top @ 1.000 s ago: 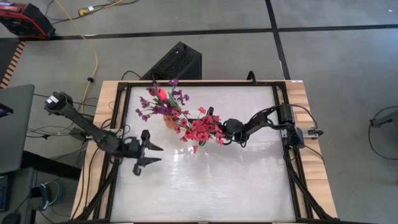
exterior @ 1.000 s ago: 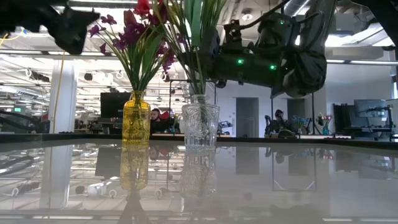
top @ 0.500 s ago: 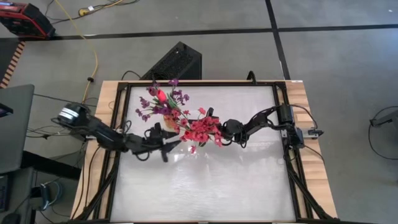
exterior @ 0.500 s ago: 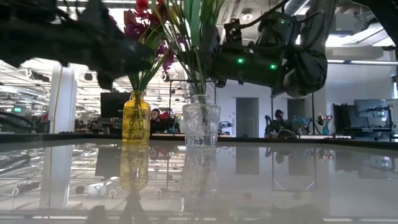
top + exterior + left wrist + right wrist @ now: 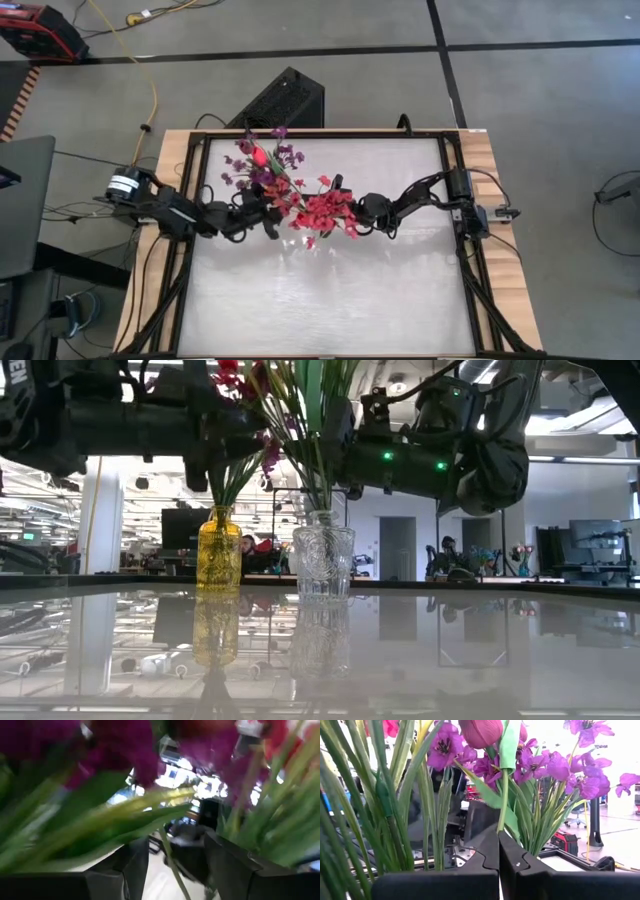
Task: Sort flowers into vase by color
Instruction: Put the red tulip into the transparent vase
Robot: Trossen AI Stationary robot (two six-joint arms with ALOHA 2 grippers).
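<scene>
A yellow vase (image 5: 218,550) holds purple sprays (image 5: 250,165) and a red tulip (image 5: 260,152). Beside it, a clear glass vase (image 5: 322,560) holds red-pink sprays (image 5: 322,208). Both vases stand on their bases at the table's middle. My left gripper (image 5: 268,222) is open among the yellow vase's stems. In its wrist view (image 5: 172,840) a thin green stem (image 5: 170,862) runs between its fingers, and I cannot tell whether they touch it. My right gripper (image 5: 347,222) is at the red-pink bunch, shut on a tulip's stem (image 5: 498,832). My right gripper pinches a maroon-pink tulip's (image 5: 480,730) green stem (image 5: 502,815) between its two fingertips, some way below the blossom. The fingers come level from the table's right and lie across the stem. The stem stands upright above the fingers; its lower end is hidden.
The glossy white table (image 5: 330,300) has bare room on its near half and to the right of the vases. Leaves and stems of both bunches crowd the space between the two grippers. A dark box (image 5: 280,100) sits beyond the far edge.
My left arm has swung from the table's left side toward the yellow vase, moving right and toward the far edge, and its gripper now sits among the purple flowers' stems. My right gripper has stayed at the red-pink bunch.
</scene>
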